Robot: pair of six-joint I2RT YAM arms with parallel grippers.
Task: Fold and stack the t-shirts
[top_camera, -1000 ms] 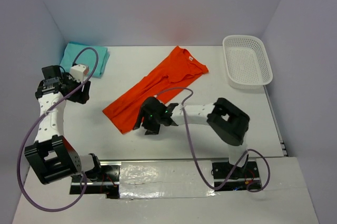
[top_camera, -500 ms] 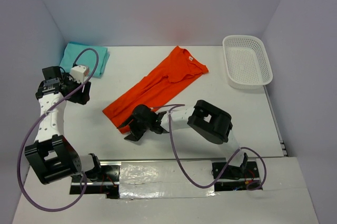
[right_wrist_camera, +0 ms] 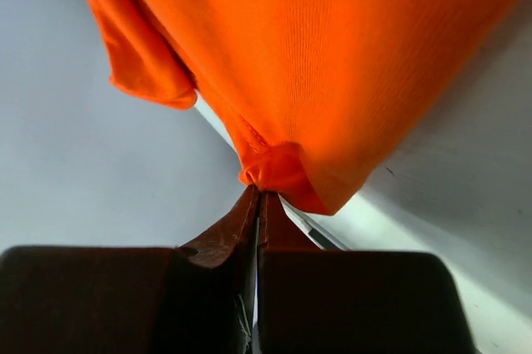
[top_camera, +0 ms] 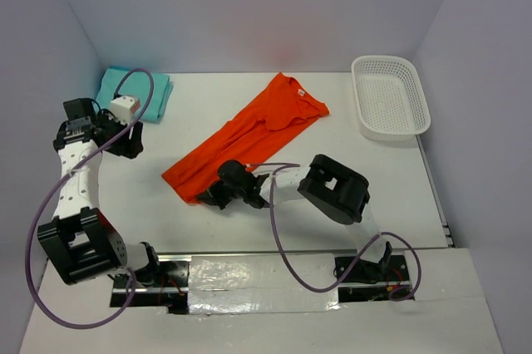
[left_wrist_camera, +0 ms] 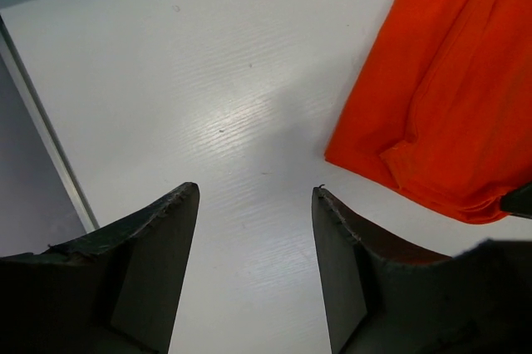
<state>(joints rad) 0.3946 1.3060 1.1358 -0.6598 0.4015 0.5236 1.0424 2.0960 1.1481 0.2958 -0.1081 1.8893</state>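
Swung left, right gripper (right_wrist_camera: 256, 198) pinches orange t-shirt (right_wrist_camera: 316, 63) hem; left gripper (left_wrist_camera: 256, 192) partly cropped.

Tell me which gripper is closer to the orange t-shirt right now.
Right. The right gripper is shut on the near corner of the orange t-shirt. The left gripper hangs open above the table, off to the shirt's left, apart from it.

This looks like a robot lab. A left arm (top_camera: 76, 178) and a right arm (top_camera: 334, 191) are bolted to the front of a plain white table (top_camera: 166, 221). Bare pale walls (top_camera: 249, 13) box the table in. Purple cables (top_camera: 135, 70) loop off the arms. On the table lie an orange shirt (top_camera: 249, 134), a blue shirt (top_camera: 137, 90) and a white basket (top_camera: 391, 96).
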